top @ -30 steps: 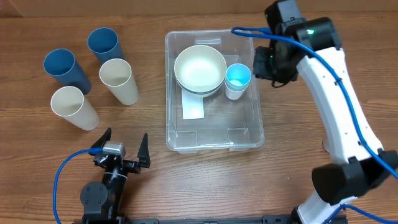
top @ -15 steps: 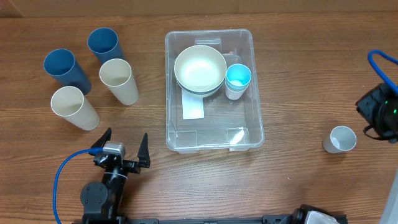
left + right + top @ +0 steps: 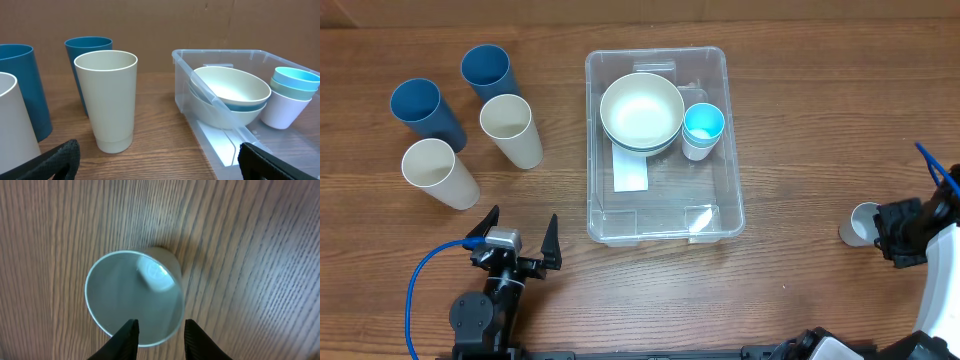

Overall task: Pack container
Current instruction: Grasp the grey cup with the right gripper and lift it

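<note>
The container (image 3: 665, 226) is a clear plastic bin in the middle of the table, also seen in the left wrist view (image 3: 200, 54). It holds stacked cream bowls (image 3: 642, 110) and a stack of small cups with a light blue one on top (image 3: 703, 124). A small pale cup (image 3: 861, 222) stands upright on the wood far right. My right gripper (image 3: 898, 234) hovers over it, and in the right wrist view its jaws (image 3: 161, 325) stand slightly apart above the cup's (image 3: 132, 297) near rim, gripping nothing. My left gripper (image 3: 520, 222) is wide open at the front left.
Two tall blue cups (image 3: 485, 72) (image 3: 423, 110) and two tall cream cups (image 3: 510, 128) (image 3: 438, 172) stand left of the container. A blue cable (image 3: 425, 275) loops by the left arm's base. A white label (image 3: 630, 172) lies on the container's base.
The right arm swung from over the container's right rim to the table's front right, where it now hangs over the small pale cup. The left arm has not moved.
</note>
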Controlling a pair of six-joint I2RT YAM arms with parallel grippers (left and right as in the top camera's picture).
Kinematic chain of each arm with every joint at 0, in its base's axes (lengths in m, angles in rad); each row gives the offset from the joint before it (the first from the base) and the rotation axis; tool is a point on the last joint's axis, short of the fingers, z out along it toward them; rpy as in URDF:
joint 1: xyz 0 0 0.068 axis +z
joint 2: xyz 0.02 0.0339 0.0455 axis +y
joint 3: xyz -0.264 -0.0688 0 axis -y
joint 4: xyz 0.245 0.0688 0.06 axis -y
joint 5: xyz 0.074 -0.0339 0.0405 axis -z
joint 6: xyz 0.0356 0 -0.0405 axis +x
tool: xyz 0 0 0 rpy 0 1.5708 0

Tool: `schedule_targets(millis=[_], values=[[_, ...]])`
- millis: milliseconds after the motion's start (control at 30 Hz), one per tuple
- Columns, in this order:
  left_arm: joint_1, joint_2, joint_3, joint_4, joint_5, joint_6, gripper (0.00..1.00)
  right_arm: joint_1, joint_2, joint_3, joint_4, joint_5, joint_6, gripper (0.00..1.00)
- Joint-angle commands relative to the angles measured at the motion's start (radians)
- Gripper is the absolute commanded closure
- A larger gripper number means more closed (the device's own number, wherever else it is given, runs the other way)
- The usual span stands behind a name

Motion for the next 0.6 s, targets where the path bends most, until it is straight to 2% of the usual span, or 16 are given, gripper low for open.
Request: schedule_targets(millis=[0, 300, 567], values=[[0.005, -0.01, -0.003, 0.0, -0.006, -0.01, 0.0, -0.004, -0.011, -0.004, 0.018, 0.002, 0.016, 0.68], [0.005, -0.01, -0.003, 0.0, -0.006, -0.01, 0.0, -0.004, -0.011, -0.014, -0.029, 0.042, 0.016, 0.69], [0.005, -0.01, -0.003, 0.0, -0.006, -0.01, 0.0, -0.004, 0.004, -0.137, 0.156, 0.047, 0.012, 0.69]])
